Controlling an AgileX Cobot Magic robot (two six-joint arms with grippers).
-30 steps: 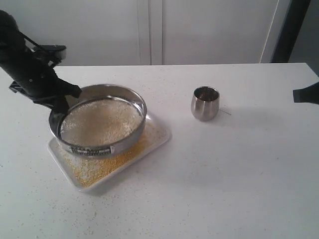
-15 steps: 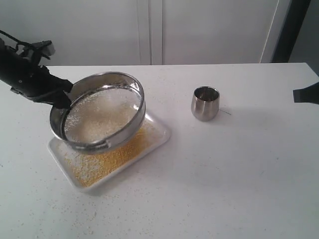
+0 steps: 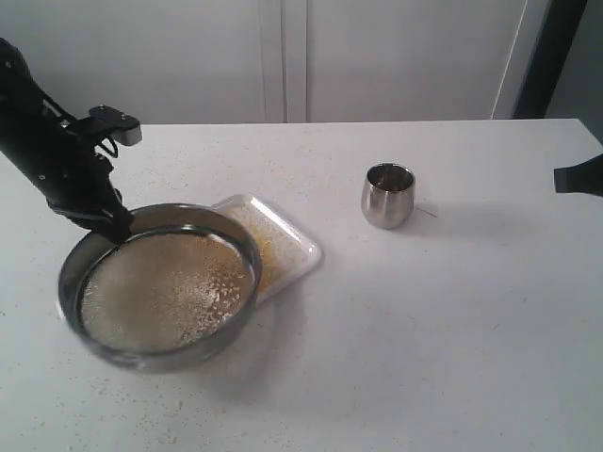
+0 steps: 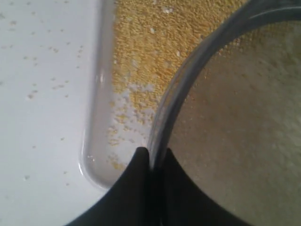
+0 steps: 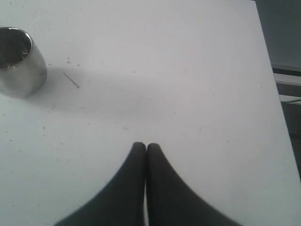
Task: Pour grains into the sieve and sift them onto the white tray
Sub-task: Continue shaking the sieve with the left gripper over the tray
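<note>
On the left of the surface (image 3: 452, 320), the sieve (image 3: 160, 287), gripped at its far-left rim by the left claw (image 3: 118, 229). From the left wrist, tips clamped tight on the steel wall, one inside the ring and one outside. Across the mesh, a pale layer of off-white grains (image 3: 155, 299). Beneath and beyond the sieve, the white tray (image 3: 303, 247), with only its far-right end showing and the rest hidden under the ring. Sieve overhanging the tray toward the left and the near side. Hard to tell whether lifted or resting. On the tray floor, fine yellow grains (image 4: 141, 47), thick right beside the sieve wall and thinner toward the tray's rounded corner. Stray specks scattered on the surface around both. To the right of the tray and well apart from it, a small steel cup (image 3: 388, 195), upright. Farther right, the right claw (image 5: 145, 147), tips pressed together on nothing, hanging over bare surface well apart from the cup.
</note>
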